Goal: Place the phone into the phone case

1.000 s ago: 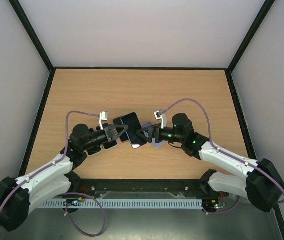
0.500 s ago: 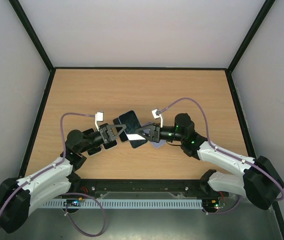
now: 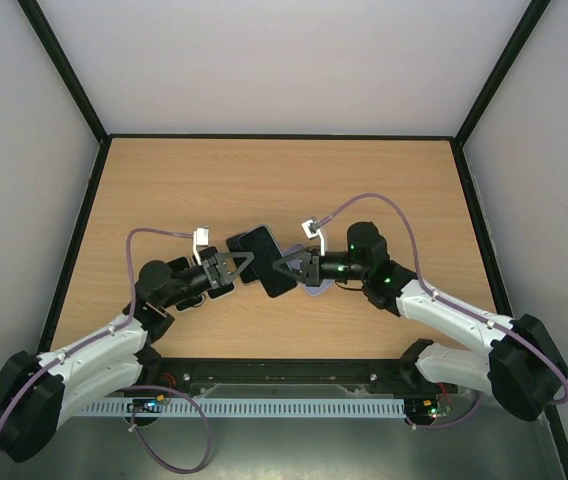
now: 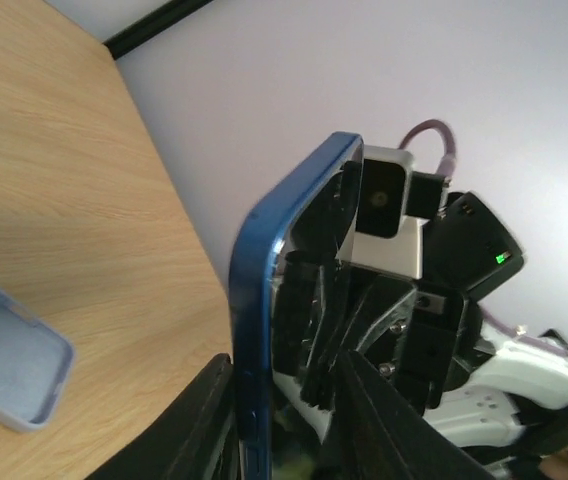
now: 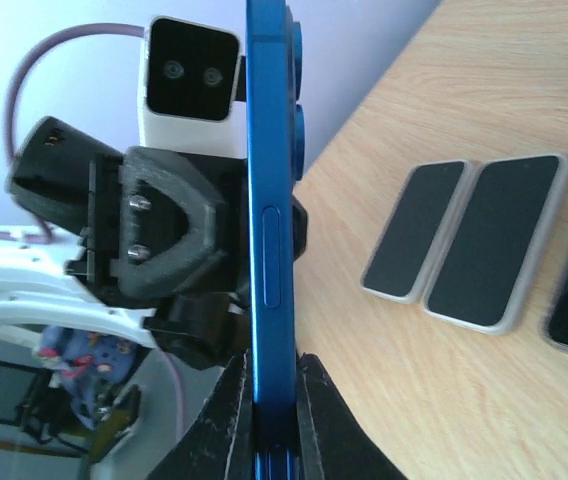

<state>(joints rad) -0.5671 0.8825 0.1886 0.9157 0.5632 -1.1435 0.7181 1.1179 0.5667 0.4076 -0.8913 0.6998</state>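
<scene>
Blue-rimmed and dark-screened, the phone point(image 3: 269, 262) hangs between the two sets of fingers above the near middle of the tabletop point(image 3: 264, 180). In the top view its long axis runs from 11 to 5 o'clock. The left fingers point(image 3: 232, 266) meet it from 9 o'clock and the right fingers point(image 3: 289, 265) from 3 o'clock.

Both arms reach inward from their bases, with the wrists almost nose to nose across the phone.

In the right wrist view the right fingers pinch the phone's blue edge from either side with no gap showing (a firm clamp across its thin dimension). In the left wrist view the left fingers flank the phone's near end, one hard by the blue rim. Whether they press on it or stand a little loose I cannot tell.

The phone case point(image 3: 314, 289), pale lavender, lies hollow side up on the tabletop at the phone's 4 o'clock, just under the right wrist. At the phone's 9 o'clock a dark-screened handset point(image 5: 412, 232) lies flat, touching another handset point(image 5: 494, 242).
</scene>
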